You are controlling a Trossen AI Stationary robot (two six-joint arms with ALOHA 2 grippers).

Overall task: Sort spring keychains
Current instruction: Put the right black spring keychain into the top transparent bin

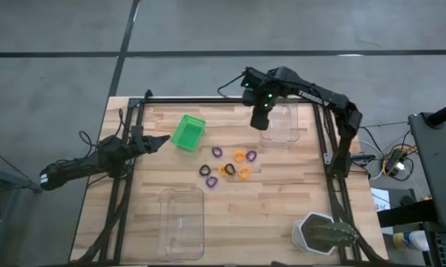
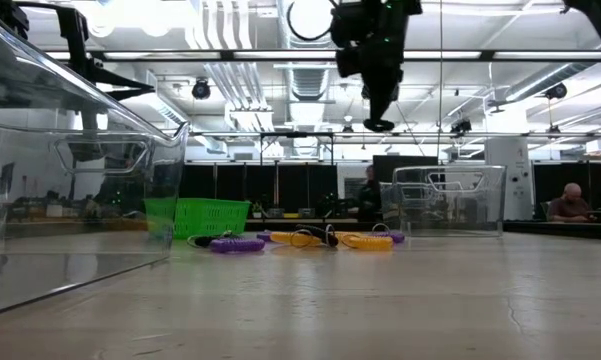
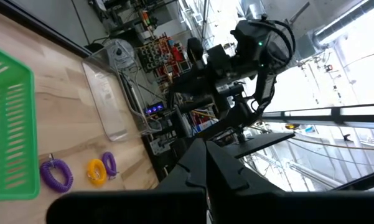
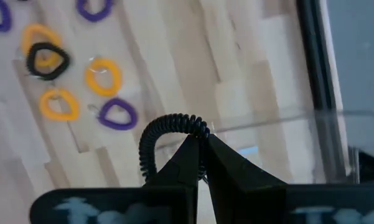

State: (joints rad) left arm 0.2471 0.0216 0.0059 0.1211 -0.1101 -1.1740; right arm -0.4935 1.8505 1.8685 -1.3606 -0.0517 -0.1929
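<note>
My right gripper (image 1: 263, 120) hangs high over the near-left part of the far clear tray (image 1: 280, 126), shut on a black spring keychain (image 4: 169, 127). The low view shows that ring (image 2: 378, 125) well above the table. Several purple, orange and black spring keychains (image 1: 230, 167) lie flat on the middle of the table. The right wrist view shows some of them, among them an orange one (image 4: 102, 76) and a purple one (image 4: 117, 114). My left gripper (image 1: 162, 140) waits, shut, at the table's left, pointing at the green bin (image 1: 188, 131). My right gripper pinches the black spring keychain between its two fingertips (image 4: 196, 149), coming from above and pointing down. The fingers are on one side of the coil (image 4: 196, 127). The rest of the ring arcs out beside them. It is lifted clear of table and tray.
A second clear tray (image 1: 182, 220) sits near the table's near-left edge and fills the left of the low view. A potted plant (image 1: 323, 233) stands at the near-right corner. A dark frame (image 1: 230, 99) borders the table's far and side edges. People sit in the room beyond.
</note>
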